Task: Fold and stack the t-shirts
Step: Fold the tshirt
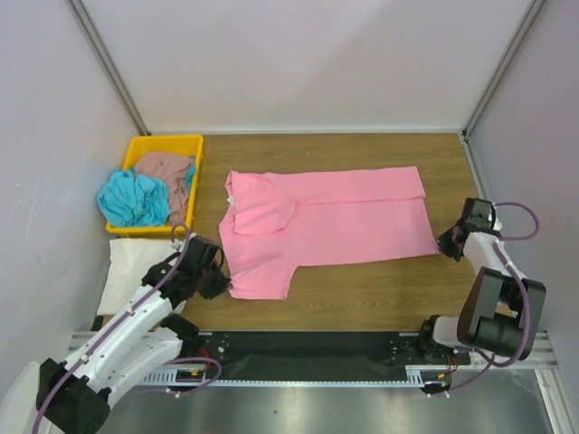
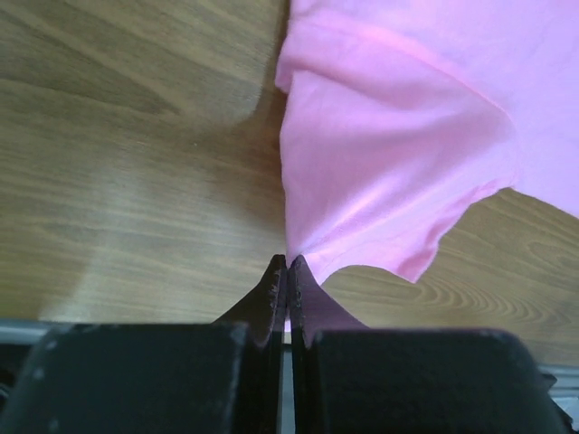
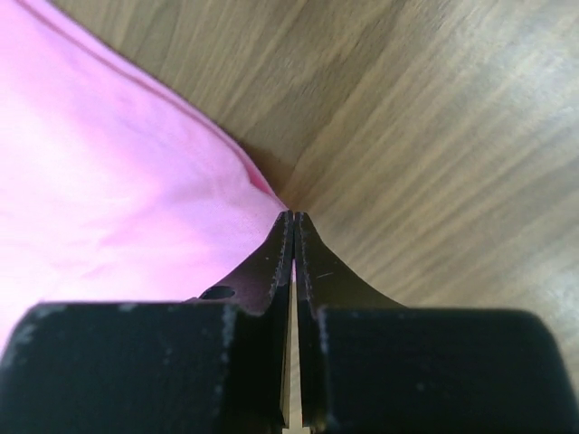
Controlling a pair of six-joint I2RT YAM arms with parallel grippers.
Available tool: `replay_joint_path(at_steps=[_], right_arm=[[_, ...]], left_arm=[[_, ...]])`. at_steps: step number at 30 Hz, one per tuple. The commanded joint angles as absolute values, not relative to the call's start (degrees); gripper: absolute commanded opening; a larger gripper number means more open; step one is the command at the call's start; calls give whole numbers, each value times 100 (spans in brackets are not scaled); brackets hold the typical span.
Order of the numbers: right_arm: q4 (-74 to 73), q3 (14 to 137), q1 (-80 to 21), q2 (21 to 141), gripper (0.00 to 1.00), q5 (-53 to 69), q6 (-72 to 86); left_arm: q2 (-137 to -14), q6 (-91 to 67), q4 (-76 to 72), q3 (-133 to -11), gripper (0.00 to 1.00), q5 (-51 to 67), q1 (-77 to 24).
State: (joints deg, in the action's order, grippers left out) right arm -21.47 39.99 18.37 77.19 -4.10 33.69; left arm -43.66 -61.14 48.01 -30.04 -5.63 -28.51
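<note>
Wooden table: four t-shirts, one tray

The pink t-shirt fills the middle of the table. Bare wood is left in 2 strips: a narrow one behind it, under the back wall, and a wider one in front. The left gripper and right gripper stand at the shirt's near corners. On the left, the heaped yellow tray and a cream t-shirt block the way.
</note>
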Motion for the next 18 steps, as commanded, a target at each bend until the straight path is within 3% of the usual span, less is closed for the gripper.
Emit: replay_joint_path(at_steps=[1, 18], right_arm=[[-2373, 4007, 1881, 7261, 0, -449, 3190], [-1925, 5018, 1890, 8129, 0, -71, 3331]], left_arm=[[-4324, -5994, 5115, -3497, 0, -484, -2777], [-6089, -5177, 3982, -5246, 0, -308, -1820]])
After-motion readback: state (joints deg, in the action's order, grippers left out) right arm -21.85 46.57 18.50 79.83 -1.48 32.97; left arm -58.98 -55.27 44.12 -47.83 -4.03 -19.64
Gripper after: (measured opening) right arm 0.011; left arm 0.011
